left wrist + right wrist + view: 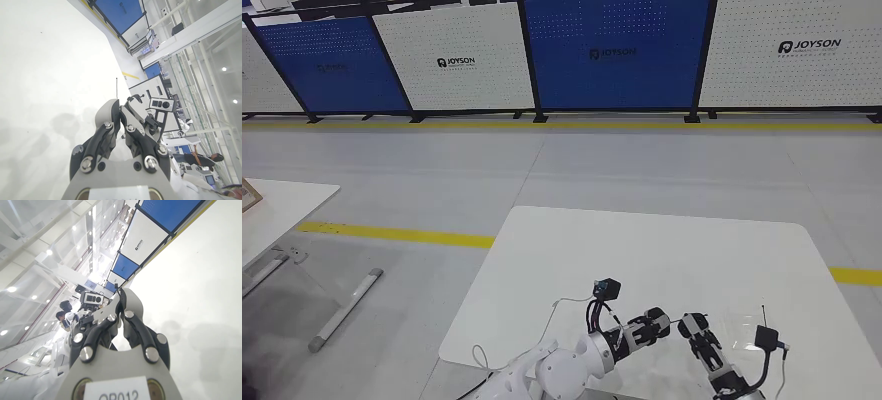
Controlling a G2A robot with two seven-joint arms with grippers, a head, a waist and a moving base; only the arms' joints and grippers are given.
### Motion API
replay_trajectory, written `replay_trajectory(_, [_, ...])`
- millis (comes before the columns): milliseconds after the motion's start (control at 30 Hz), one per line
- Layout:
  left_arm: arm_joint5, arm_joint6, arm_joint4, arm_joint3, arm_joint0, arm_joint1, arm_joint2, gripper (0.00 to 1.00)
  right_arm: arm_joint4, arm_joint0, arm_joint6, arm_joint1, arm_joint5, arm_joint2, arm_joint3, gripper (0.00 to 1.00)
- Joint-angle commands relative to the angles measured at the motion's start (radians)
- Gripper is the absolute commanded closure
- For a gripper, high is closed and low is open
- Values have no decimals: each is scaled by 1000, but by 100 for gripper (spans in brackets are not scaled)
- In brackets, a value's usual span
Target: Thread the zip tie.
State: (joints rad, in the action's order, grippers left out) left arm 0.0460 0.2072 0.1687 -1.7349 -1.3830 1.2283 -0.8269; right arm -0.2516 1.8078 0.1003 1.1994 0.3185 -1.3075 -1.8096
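Both arms low over near part of table (pixel 642 250), tips almost meeting. Fingers of right gripper (pixel 120 296) clamped on zip tie (pixel 116 288): strap in line with fingers, head poking past tips. Fingers of left gripper (pixel 119 106) pressed together on its thin strap. Separate thin black strip (pixel 116 88) near table's right edge, long axis pointing away from robot.

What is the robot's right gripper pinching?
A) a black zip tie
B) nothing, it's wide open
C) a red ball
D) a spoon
A: in the right wrist view the right gripper is shut on a thin black zip tie, whose end pokes out past the fingertips.
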Motion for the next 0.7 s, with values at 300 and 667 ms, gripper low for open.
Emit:
replay_trajectory(300, [-3, -8, 1, 2, -4, 0, -6, 57, -19, 8, -42, 4, -6, 2, 2, 100])
replay_trajectory(667, [-3, -27, 5, 4, -9, 2, -8, 69, -42, 8, -74, 8, -23, 8, 9, 100])
